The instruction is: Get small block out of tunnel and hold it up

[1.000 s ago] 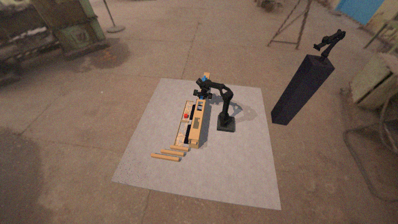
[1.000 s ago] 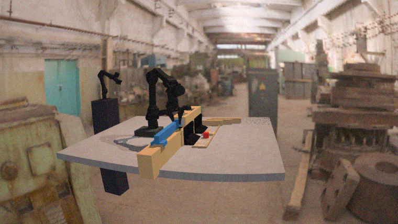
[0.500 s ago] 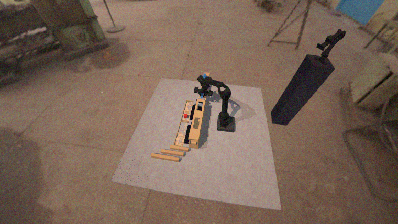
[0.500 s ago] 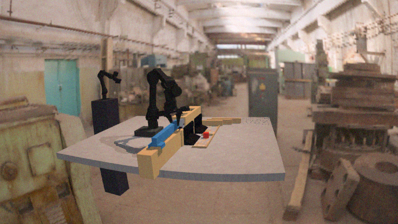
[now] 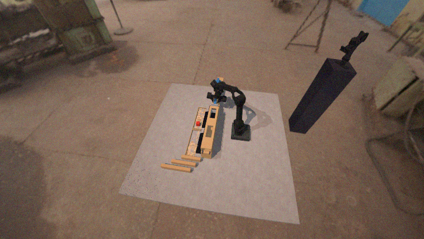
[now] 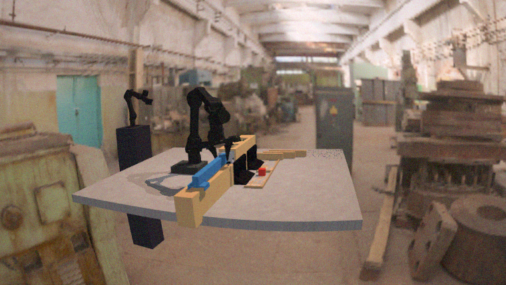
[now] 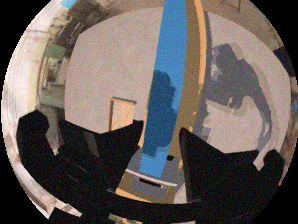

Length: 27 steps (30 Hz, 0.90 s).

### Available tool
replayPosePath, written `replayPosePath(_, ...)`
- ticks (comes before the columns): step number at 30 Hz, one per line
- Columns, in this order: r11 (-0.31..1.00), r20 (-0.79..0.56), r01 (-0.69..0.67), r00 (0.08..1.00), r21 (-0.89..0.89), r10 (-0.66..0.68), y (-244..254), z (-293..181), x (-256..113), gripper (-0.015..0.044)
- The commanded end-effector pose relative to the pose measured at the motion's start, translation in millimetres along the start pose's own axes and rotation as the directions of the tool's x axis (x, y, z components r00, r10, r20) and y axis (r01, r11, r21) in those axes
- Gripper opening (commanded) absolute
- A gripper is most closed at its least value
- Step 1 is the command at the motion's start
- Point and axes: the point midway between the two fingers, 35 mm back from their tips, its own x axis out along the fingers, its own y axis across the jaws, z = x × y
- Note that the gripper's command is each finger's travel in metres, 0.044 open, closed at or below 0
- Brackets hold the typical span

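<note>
Arm from above, hand outward. Nearest: gripper (image 5: 215, 101) (image 6: 222, 155) (image 7: 161, 127), fingers part-open astride the blue rectangular handle bar (image 5: 217, 80) (image 6: 208, 172) (image 7: 167, 55), one each side; I see a gap to it in the wrist cam and read the hand as released, grasping nothing. The bar's long axis runs lengthwise along the open wooden channel (image 5: 220, 79) (image 6: 219, 184) (image 7: 191, 100), approx. in line w/ the covered wooden tunnel (image 5: 211, 122) (image 6: 242, 151) (image 7: 130, 191).

Next out: red cube (image 5: 197, 123) (image 6: 261, 171), on the low-rimmed side tray (image 5: 189, 139) (image 6: 271, 171) (image 7: 111, 114), outside the tunnel. I take it to be the task's block, i.e. extraction done, lift still due. Key relation: cube lies to the side of the tunnel away from the arm's base (image 5: 247, 136) (image 6: 176, 170); in the top view it is down and left of the hand. The move, I judge, is up off the bar, sideways over the tray, then down. Risk: a low traverse could clip the tunnel or tray rim.

Farthest from the hand: three wooden rods (image 5: 183, 162) (image 6: 295, 152), beyond the tray's far end; prob. not needed.
</note>
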Motion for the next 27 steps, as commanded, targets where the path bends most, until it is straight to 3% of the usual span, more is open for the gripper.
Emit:
replayPosePath(1,1.0,0.012,-0.006,1.0,0.005,0.006,4,4,-12,0.0315)
replayPosePath(6,1.0,0.02,-0.005,1.0,0.011,0.004,8,7,-34,0.044)
replayPosePath(27,1.0,0.035,0.01,0.999,0.009,-0.01,5,-6,-16,0.044)
